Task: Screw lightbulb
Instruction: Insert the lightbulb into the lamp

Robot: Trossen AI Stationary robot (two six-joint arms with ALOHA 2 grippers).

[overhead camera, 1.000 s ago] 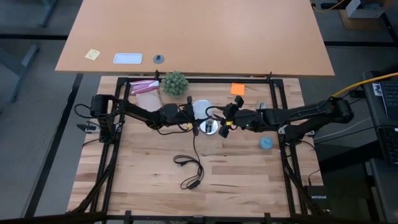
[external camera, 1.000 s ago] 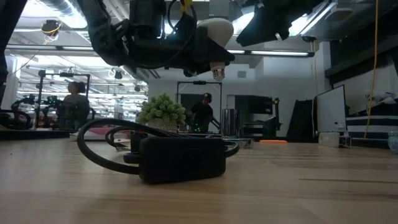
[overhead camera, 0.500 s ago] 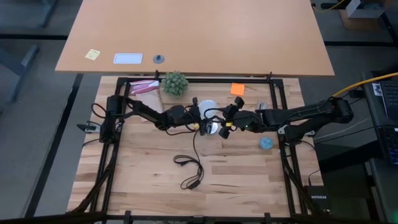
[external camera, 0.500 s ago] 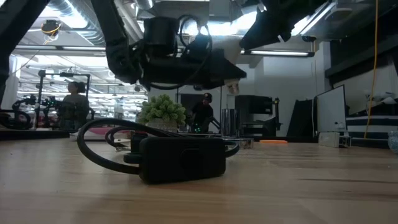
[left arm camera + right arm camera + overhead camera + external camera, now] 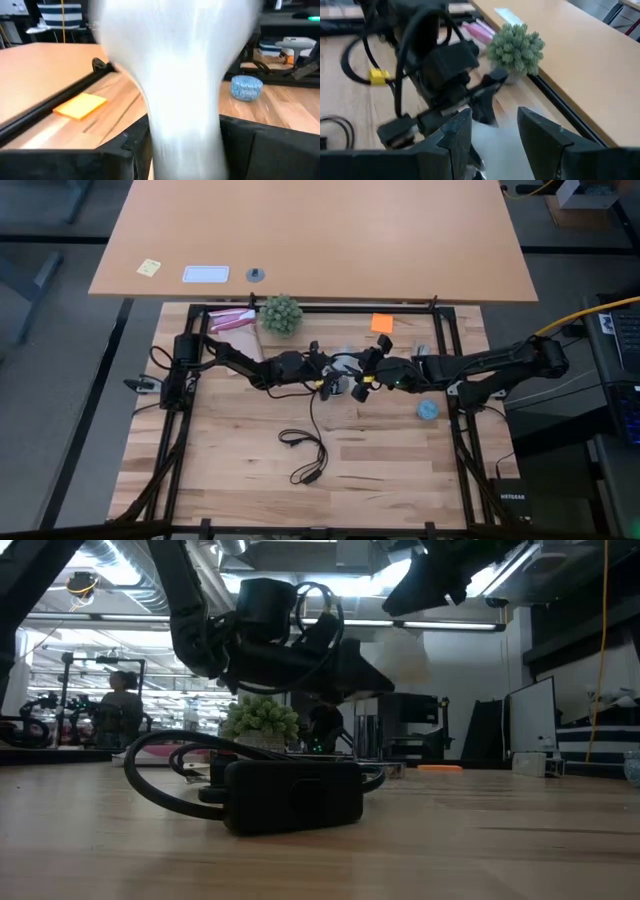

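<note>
Lightbulb: clamped in the left pincer, whose two dark fingers close on the narrow neck. The dome stands out ahead of the fingertips and fills most of the left wrist view.

Height: in the low view the bulb is a pale blur just ahead of the left pincer, well above the surface. It is not resting on anything.

Right pincer: just beyond the bulb on its far side, facing the left pincer and almost nose to nose with it. I cannot tell whether it is released or clenched. A whitish haze sits ahead of it in its own wrist view, but I cannot make out what it is.

Socket: not clearly seen, as the two pincers cover the spot between them.

Progress (judgement):
- Done: the bulb is picked up and carried to the meeting point of the two arms.
- Left: lining the screw base up with the socket, seating it and turning it home. No thread engagement is visible.

Farther out from the left pincer:
- a black cord trails across the surface;
- an orange note and a small blue object lie beyond the bulb;
- a green plant is at the far edge.
</note>
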